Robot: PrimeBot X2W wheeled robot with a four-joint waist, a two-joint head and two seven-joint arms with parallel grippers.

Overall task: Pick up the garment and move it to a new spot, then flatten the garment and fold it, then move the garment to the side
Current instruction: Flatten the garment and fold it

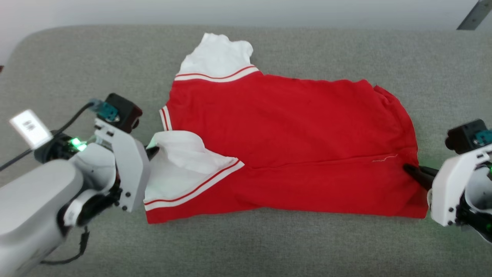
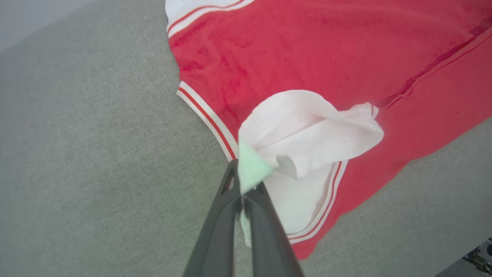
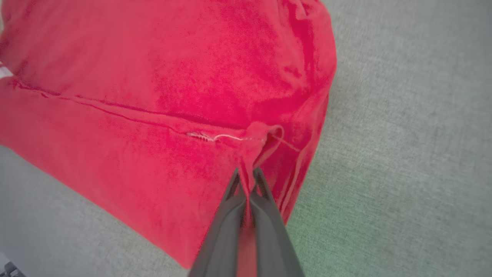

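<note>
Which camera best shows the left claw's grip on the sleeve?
Left wrist view: left claw pinches the sleeve corner close up. Head view's wrist partly hides it; right wrist view shows the garment's red hem.

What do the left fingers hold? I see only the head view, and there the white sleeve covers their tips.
Observer: In the left wrist view, the left fingers are shut on the edge of the white sleeve of the garment. A strip of cloth runs down between them.
Operator: And the right fingers, how many layers do they pinch?
Observer: I cannot count layers. In the right wrist view, the right fingers are shut on a small bunched tuck of red cloth, just beside a loose white thread.
</note>
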